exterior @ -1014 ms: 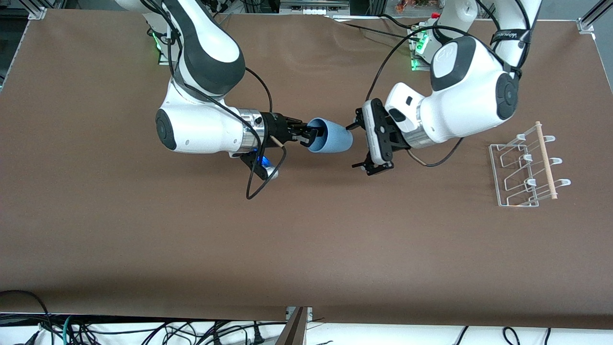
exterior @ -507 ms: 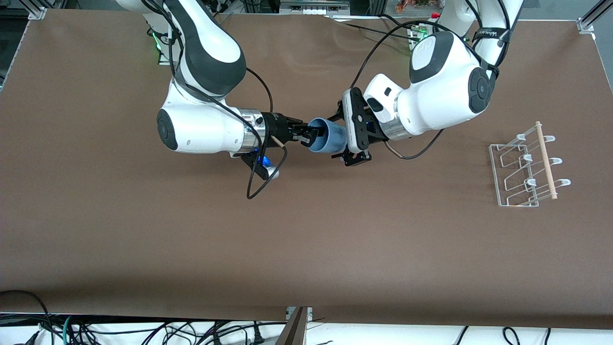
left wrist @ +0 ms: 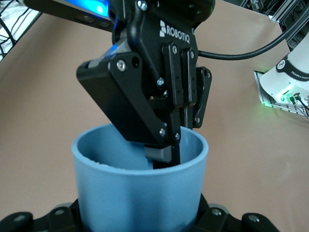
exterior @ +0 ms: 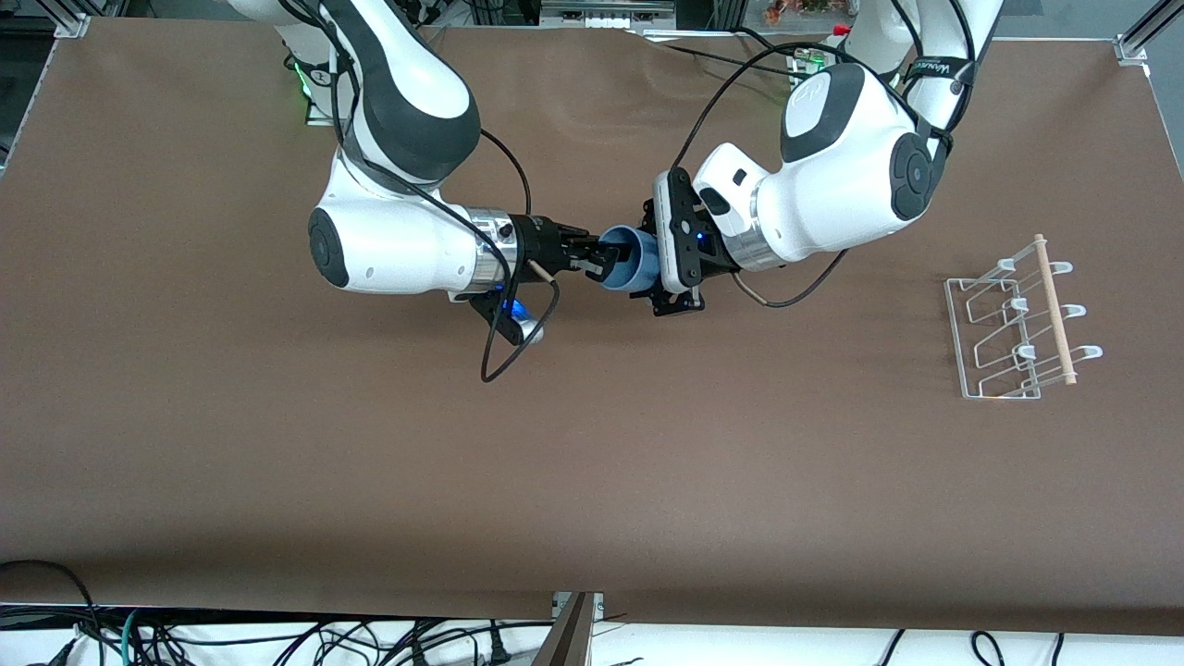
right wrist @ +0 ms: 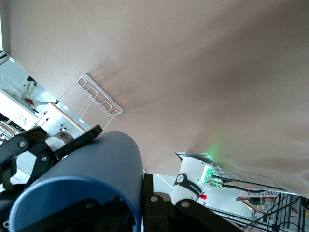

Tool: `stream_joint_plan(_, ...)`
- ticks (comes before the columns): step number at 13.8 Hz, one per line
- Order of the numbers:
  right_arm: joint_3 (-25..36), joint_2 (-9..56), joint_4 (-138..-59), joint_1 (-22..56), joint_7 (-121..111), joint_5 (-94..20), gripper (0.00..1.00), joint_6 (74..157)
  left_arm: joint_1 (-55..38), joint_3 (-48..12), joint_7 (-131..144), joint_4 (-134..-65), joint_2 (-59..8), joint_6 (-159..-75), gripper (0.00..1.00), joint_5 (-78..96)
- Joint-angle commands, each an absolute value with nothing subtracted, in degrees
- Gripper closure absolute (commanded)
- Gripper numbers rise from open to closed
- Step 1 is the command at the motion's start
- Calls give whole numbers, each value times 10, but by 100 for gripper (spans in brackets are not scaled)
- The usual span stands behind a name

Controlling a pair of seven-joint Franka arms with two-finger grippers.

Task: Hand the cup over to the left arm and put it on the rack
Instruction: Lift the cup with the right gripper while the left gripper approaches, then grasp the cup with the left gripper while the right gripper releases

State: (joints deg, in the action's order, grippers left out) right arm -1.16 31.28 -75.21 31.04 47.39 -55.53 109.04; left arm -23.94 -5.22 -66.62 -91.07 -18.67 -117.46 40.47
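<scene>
The light-blue cup (exterior: 634,259) is held on its side in the air over the middle of the table. My right gripper (exterior: 597,262) is shut on its rim, one finger inside and one outside, as the left wrist view (left wrist: 166,150) shows. My left gripper (exterior: 655,266) is closed on the cup, with its fingers on either side of the cup's base end. The cup fills the left wrist view (left wrist: 140,193) and shows in the right wrist view (right wrist: 96,159). The white wire rack (exterior: 1013,324) with its wooden dowel stands at the left arm's end of the table.
The rack also shows in the right wrist view (right wrist: 96,96). Cables hang from both wrists above the brown table (exterior: 592,481). Control boxes with green lights (exterior: 805,88) sit by the arm bases.
My left gripper has moved toward the right arm and now has its fingers closed around the cup's base end. The right gripper and the cup have stayed nearly still.
</scene>
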Motion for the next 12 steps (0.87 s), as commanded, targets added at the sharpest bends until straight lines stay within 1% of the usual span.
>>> stream_joint_plan(1,-11,310,-737,292,477,-567,46,1076,-233,-46,-689,-899,-192,-1152,100,417)
stream_joint_plan(2,-11,309,-737,284,477,-567,21,1064,-232,-47,-688,-897,-192,-1151,100,417)
stream_joint_plan(3,-7,304,-737,275,476,-566,18,1043,-230,-45,-686,-895,-191,-1149,100,414)
stream_joint_plan(5,-6,297,-737,238,470,-563,7,991,-228,-43,-685,-892,-191,-1133,100,411)
stream_joint_plan(7,-6,290,-737,187,456,-556,3,940,-226,-33,-682,-892,-188,-1103,100,405)
stream_joint_plan(8,-6,284,-735,164,440,-530,2,911,-225,-27,-681,-891,-188,-1092,100,376)
stream_joint_plan(9,-6,274,-730,146,429,-489,2,885,-224,-26,-675,-891,-188,-1082,100,344)
stream_joint_plan(12,9,217,-729,127,370,-299,2,836,-216,-22,-628,-879,-187,-1020,100,219)
